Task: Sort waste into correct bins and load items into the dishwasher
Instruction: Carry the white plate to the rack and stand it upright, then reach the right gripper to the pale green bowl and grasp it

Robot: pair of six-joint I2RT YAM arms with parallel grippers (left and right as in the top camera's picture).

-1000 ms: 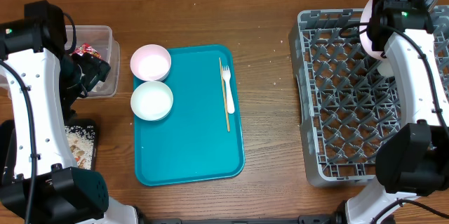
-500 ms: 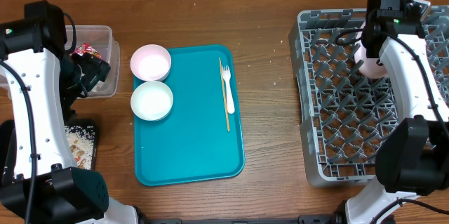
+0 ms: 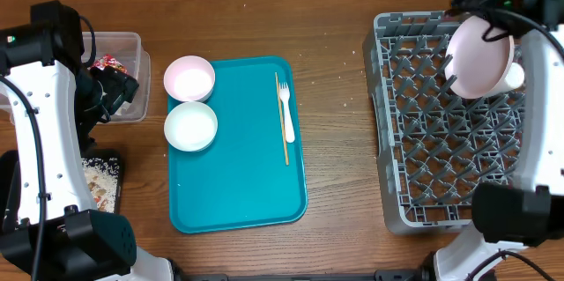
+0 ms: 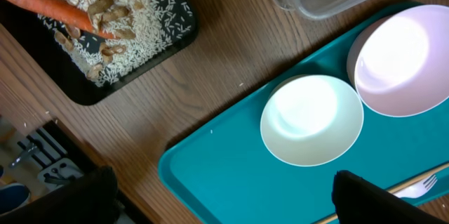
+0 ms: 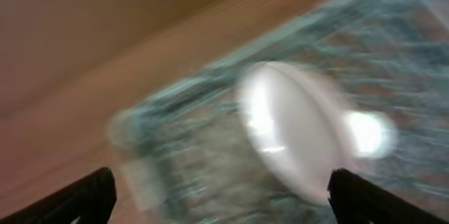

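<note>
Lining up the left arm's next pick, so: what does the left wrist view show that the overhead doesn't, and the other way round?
Only the left wrist view: an orange carrot piece lying on the rice scraps in the black tray; overhead, the left arm covers most of that tray. Only the overhead: the grey dish rack with the pale pink plate standing in it, and the red snack wrapper in the clear tub. Both: the pale pink and white bowls at the teal tray's edge, and the clear tub.
</note>
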